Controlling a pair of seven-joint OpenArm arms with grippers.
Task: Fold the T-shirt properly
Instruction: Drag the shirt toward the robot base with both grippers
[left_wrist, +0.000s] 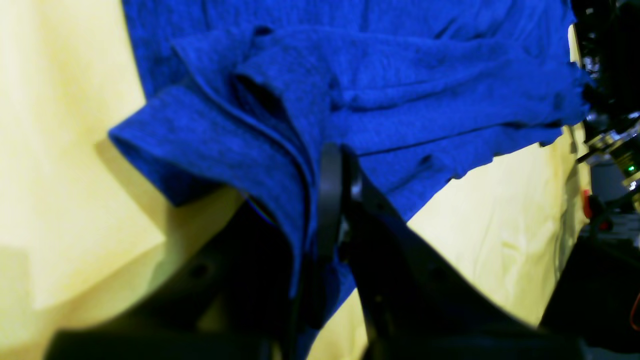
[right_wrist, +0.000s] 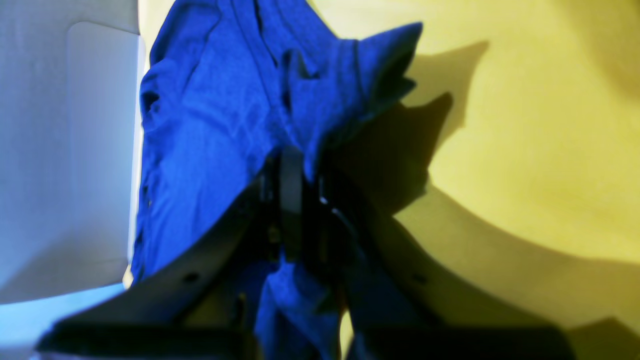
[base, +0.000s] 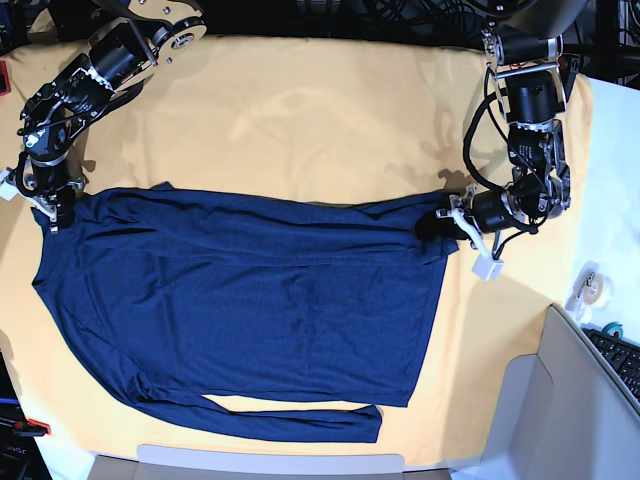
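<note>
The dark navy long-sleeved knit T-shirt (base: 240, 320) lies spread on the yellow-clothed counter (base: 300, 110). The left end effector (left_wrist: 330, 165) pinches its hem corner, the right end effector (right_wrist: 292, 172) its shoulder edge. Judged step: top edge gripped; next, drag it back together to stretch the shirt flat and release.

Matt heathered knit T-shirt (base: 250, 300)
</note>
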